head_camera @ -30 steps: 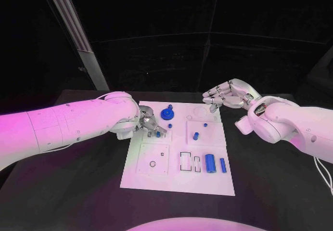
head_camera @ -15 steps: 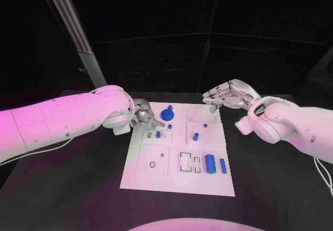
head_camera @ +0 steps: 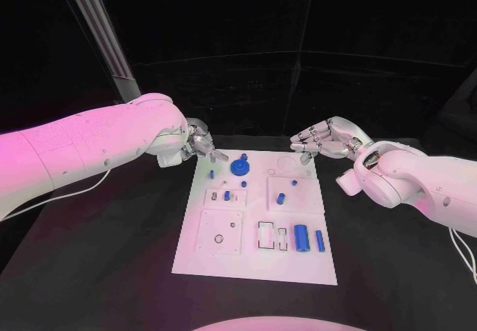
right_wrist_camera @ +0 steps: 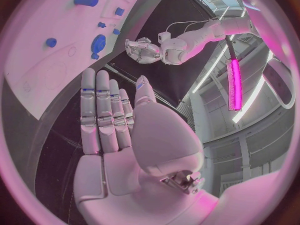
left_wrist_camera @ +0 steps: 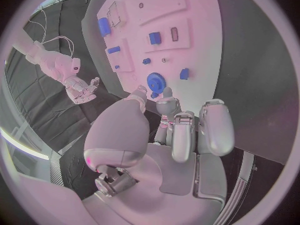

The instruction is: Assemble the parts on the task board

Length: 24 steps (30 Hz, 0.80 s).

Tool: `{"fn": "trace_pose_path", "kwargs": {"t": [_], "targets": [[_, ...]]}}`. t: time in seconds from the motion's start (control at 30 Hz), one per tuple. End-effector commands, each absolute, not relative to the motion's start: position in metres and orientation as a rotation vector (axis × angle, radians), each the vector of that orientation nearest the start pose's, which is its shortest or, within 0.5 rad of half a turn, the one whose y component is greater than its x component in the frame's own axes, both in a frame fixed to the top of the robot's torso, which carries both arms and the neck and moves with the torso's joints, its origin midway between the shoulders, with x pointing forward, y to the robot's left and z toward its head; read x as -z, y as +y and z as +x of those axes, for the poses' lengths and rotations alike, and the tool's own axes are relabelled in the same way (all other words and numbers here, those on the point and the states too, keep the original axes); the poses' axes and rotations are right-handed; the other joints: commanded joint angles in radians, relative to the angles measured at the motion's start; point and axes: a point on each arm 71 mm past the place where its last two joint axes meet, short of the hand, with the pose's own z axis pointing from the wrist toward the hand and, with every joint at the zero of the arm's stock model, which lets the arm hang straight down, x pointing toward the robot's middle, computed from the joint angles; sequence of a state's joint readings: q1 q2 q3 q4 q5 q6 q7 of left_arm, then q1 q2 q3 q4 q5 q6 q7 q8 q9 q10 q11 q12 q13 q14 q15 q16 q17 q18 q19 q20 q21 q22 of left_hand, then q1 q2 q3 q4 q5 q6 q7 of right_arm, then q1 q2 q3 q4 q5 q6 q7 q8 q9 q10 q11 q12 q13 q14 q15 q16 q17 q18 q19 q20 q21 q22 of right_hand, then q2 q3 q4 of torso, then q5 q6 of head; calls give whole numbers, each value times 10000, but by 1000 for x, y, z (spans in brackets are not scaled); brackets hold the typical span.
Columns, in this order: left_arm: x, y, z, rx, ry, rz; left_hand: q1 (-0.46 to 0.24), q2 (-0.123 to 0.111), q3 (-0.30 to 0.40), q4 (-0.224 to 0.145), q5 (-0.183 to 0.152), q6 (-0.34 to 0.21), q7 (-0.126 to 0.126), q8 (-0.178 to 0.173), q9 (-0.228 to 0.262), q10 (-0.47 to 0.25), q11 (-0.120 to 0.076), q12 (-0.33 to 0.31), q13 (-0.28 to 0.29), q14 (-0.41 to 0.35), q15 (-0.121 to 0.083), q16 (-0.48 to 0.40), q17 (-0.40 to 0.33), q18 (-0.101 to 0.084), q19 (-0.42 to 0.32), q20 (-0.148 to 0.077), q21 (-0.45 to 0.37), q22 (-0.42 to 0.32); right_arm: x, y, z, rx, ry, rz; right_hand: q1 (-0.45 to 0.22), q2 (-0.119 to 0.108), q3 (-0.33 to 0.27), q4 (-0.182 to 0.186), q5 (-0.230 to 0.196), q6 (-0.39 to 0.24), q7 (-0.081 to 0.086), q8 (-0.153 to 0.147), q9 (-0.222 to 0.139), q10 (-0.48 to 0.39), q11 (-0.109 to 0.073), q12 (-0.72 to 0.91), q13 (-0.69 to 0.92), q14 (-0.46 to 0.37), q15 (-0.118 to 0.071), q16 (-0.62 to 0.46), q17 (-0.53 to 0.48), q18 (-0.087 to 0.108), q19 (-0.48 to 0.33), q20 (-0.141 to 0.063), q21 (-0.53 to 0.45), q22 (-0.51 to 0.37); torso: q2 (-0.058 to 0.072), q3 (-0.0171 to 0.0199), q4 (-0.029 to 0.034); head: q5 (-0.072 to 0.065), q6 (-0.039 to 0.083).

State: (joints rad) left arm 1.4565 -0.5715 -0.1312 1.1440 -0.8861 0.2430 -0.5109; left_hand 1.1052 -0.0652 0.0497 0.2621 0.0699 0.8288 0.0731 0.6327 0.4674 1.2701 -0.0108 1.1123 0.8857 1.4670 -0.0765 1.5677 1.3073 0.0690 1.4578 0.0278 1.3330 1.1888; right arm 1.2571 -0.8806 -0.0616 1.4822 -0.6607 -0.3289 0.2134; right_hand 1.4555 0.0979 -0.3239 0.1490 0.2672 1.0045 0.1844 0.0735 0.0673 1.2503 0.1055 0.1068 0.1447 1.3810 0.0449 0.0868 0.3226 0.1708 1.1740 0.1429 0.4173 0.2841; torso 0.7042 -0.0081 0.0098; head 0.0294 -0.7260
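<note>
Black table, white task board lying flat at its middle

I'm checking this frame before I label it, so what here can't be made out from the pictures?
- Left hand, head view: the fingers bunch together at the task board far-left corner; whether they pinch a small part is too small to tell. In the left wrist view the hand itself hides its fingertips.
- Blue gear: teeth too small to judge seating.
- Right hand: palm side faces away in the head view.
</note>
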Motion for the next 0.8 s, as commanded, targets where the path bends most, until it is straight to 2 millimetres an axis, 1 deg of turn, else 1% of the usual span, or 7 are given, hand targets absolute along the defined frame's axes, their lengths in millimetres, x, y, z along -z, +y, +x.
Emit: {"fn": "trace_pose_path", "kwargs": {"t": [0.03, 0.23, 0.3, 0.43, 0.53, 0.67, 0.8], "targets": [[147, 191, 573, 3536, 23455, -2025, 33, 84, -85, 29, 11, 10, 1, -55, -12, -6, 74, 47, 23, 1038, 68, 31, 2634, 58, -8, 72, -49, 6, 159, -230, 500, -11694, 15932, 4623, -53, 68, -61, -16, 34, -99, -4, -69, -11, -71, 32, -36, -17, -39, 2, -63, -13, 101, -32, 23, -60, -10, 15, -14, -10, 2, 18], [155, 196, 582, 2856, 23646, -1906, 25, 152, -263, 140, -26, 154, -32, 15, -38, 21, 52, 118, 66, 1038, 58, 31, 2634, 53, 11, 78, -22, 57, 160, -228, 501, -11725, 15945, 4605, -53, 68, -61, -16, 34, -99, -4, -69, -11, -71, 32, -36, -17, -39, 2, -63, -13, 101, -32, 23, -60, -10, 8, -5, 12, 52, -14], [157, 197, 584, 2661, 23689, -1927, 20, 164, -292, 159, -36, 174, -37, 25, -41, 23, 48, 126, 68, 1038, 55, 31, 2634, 52, 13, 78, -19, 63, 160, -228, 501, -11733, 15948, 4599, -53, 68, -61, -16, 34, -99, -4, -69, -11, -71, 32, -36, -17, -39, 2, -63, -13, 101, -32, 23, -60, -10, 13, -13, 11, 61, -57], [166, 201, 588, 2285, 23768, -2036, 4, 180, -339, 189, -51, 190, -43, 33, -49, 27, 43, 137, 73, 1038, 51, 31, 2634, 53, 14, 76, -18, 65, 160, -227, 501, -11752, 15954, 4586, -60, 75, -68, -12, 42, -108, 0, -69, -11, -76, 36, -40, -16, -44, 6, -71, -14, 101, -37, 28, -71, -16, 7, -7, 7, 99, -61], [170, 201, 589, 2196, 23792, -2079, -4, 184, -363, 202, -59, 197, -46, 37, -52, 32, 41, 148, 84, 1038, 50, 31, 2634, 50, 18, 75, -11, 79, 160, -226, 501, -11757, 15957, 4582, -62, 77, -69, -11, 44, -110, 1, -69, -11, -77, 36, -41, -16, -45, 7, -73, -14, 101, -38, 29, -73, -17, 1, -9, 7, 92, -128], [174, 200, 590, 2141, 23830, -2107, -2, 190, -371, 205, -59, 204, -48, 41, -53, 35, 40, 153, 88, 1038, 49, 31, 2634, 47, 24, 74, 1, 97, 160, -225, 502, -11780, 15964, 4568, -62, 77, -69, -11, 44, -110, 1, -69, -11, -77, 36, -41, -16, -45, 7, -73, -14, 101, -38, 29, -73, -17, 0, 4, -8, 106, -128], [177, 198, 591, 2106, 23850, -2106, 104, 230, -411, 169, -52, 232, -60, 62, -63, 44, 28, 178, 101, 1038, 40, 31, 2634, 46, 27, 69, 5, 107, 160, -225, 502, -11789, 15974, 4563, -61, 84, -69, -10, 50, -114, 1, -68, -11, -78, 37, -43, -16, -46, 7, -76, -14, 102, -40, 31, -77, -19, 0, 2, -5, 90, -114]]}}
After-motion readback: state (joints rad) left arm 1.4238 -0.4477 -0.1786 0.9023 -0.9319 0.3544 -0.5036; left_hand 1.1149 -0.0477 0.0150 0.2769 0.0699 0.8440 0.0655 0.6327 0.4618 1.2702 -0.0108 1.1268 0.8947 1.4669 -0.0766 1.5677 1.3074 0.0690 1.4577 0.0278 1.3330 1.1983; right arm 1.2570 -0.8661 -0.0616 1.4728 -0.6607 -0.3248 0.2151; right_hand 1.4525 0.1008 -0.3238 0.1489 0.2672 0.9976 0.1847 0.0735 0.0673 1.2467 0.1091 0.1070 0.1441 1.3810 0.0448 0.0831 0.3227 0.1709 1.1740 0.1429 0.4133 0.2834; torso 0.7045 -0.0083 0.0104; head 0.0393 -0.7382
